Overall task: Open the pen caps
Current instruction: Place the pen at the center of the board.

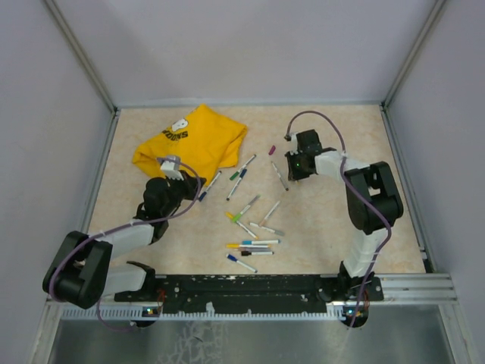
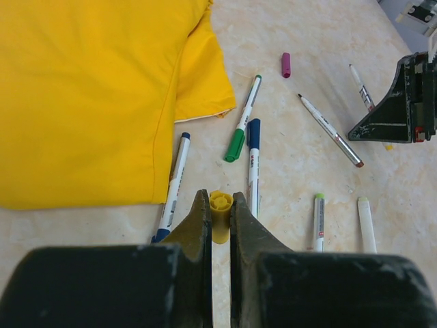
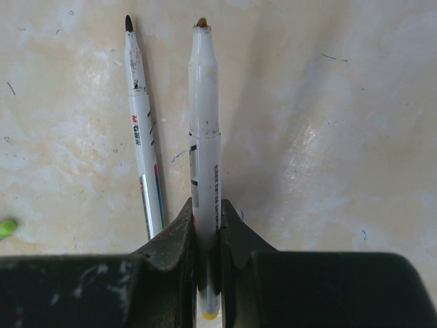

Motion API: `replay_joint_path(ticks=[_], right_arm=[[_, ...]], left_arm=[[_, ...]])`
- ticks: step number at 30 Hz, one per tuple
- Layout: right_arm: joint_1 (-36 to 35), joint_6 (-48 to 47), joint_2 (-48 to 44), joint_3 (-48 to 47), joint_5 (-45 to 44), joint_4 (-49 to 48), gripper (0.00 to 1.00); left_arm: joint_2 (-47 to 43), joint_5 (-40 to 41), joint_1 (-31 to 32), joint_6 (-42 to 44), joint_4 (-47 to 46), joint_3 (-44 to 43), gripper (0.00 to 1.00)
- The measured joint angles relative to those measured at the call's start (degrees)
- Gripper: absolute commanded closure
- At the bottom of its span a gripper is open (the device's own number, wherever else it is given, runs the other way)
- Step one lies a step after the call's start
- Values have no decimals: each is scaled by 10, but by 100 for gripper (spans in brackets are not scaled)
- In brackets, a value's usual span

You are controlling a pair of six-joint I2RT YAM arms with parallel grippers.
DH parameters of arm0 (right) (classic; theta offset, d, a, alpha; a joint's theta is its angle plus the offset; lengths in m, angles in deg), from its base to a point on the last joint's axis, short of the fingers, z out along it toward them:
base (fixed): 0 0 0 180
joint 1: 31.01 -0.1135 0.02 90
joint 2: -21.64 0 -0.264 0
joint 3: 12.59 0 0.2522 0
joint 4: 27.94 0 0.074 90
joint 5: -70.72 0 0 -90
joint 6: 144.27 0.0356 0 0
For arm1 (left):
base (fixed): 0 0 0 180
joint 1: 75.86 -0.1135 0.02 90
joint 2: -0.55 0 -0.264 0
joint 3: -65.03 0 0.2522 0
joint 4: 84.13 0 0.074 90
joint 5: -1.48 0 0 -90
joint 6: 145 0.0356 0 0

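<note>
The left gripper (image 2: 220, 199) has its jaws pressed in on a stubby yellow cap (image 2: 220, 224), which stands between the pads with its open mouth facing away from the wrist. The right gripper (image 3: 205, 208) pinches an uncapped pen (image 3: 203, 102) by the middle of its white barrel, the bare tip pointing straight out from the jaws and a yellow end showing behind them. Cap and pen are well apart, each with its own arm, so this pen looks done and both pieces are ready to be put down. For the next one, the left arm appears nearer. A blue-capped pen (image 2: 253, 167) lies on the table (image 1: 326, 227) just beside its right finger, the long axis running nearly straight away from the jaws, cap at the far end. A green-capped pen (image 2: 242, 126) lies just beyond, tilted right, near the edge of the yellow T-shirt (image 2: 82, 89). A loose purple cap (image 2: 285, 65) sits farther off
</note>
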Motion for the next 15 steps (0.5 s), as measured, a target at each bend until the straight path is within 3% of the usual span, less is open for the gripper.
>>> replay_joint_path(ticks=[7, 8, 15], right_arm=[[1, 0, 8, -10, 5, 7, 98], [2, 0, 8, -10, 7, 8, 93], [4, -1, 12, -18, 13, 15, 86]], left_arm=[[0, 12, 21, 3, 0, 0, 100], [0, 13, 23, 4, 0, 0, 100], [-1, 27, 33, 10, 0, 0, 100]])
